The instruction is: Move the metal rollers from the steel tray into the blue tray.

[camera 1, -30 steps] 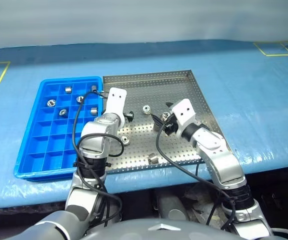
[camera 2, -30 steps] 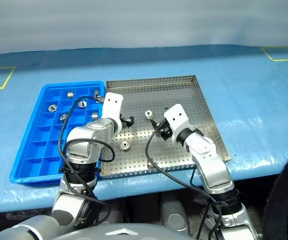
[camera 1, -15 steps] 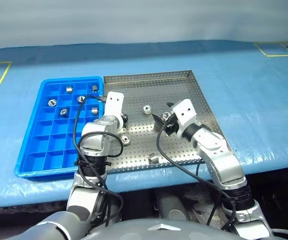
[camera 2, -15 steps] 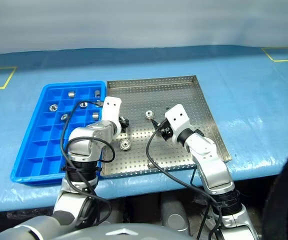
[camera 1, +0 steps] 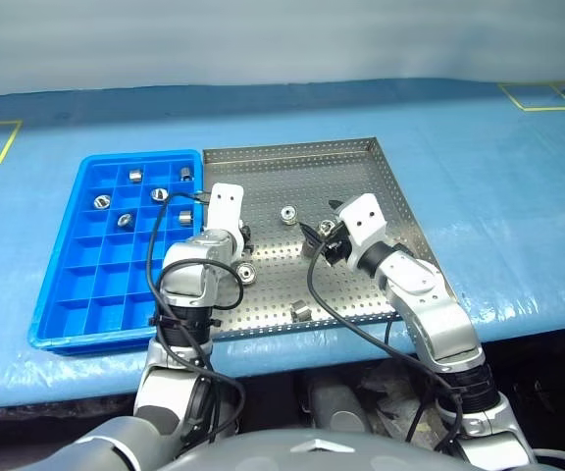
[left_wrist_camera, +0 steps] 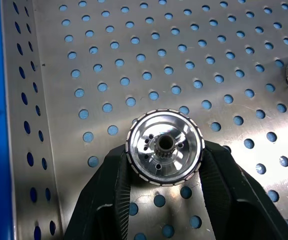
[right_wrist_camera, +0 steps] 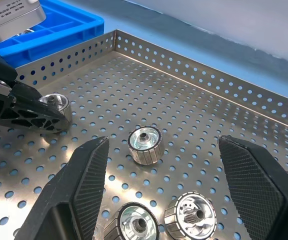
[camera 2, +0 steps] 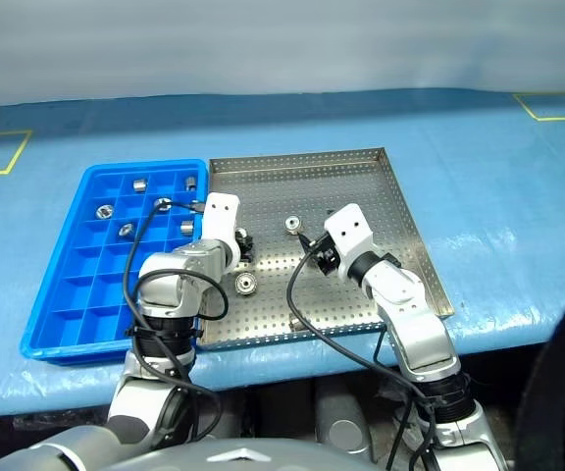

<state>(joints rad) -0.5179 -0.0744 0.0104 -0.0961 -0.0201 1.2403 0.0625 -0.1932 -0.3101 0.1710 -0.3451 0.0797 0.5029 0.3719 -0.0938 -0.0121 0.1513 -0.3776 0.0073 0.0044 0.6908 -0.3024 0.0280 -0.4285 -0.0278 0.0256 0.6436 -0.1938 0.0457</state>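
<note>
Pinching a roller [left_wrist_camera: 164, 148] between its two black fingers [left_wrist_camera: 110, 200], my left gripper [camera 1: 243, 235] sits low over the steel tray [camera 1: 361, 186], near the rim that touches the blue tray [camera 1: 67, 294]. My left wrist view shows the grip plainly: the roller stands on end, its ribbed rim caught on both sides and its hub facing the camera, with the perforated floor beneath and a strip of blue plastic at the edge. From the head, that roller is hidden behind the wrist.

My right gripper [camera 2: 314, 247] hangs over the middle of the steel tray, fingers spread and holding nothing. Its wrist view looks between them at a roller standing alone [right_wrist_camera: 145, 145], with two more [right_wrist_camera: 190, 221] side by side closer to the camera. The same view catches my left gripper [right_wrist_camera: 24, 107] from the side with the held roller [right_wrist_camera: 59, 104] at its tip, close to the tray floor; whether it touches I cannot tell.

From the head, loose rollers lie apart in the steel tray: one toward the far side [camera 1: 288, 213], one just right of my left arm [camera 1: 246, 273], one near the front rim [camera 1: 300, 311]. Six rollers already sit in separate compartments at the far end of the blue tray, among them one in the far row [camera 1: 135, 177] and one further left [camera 1: 102, 201].
</note>
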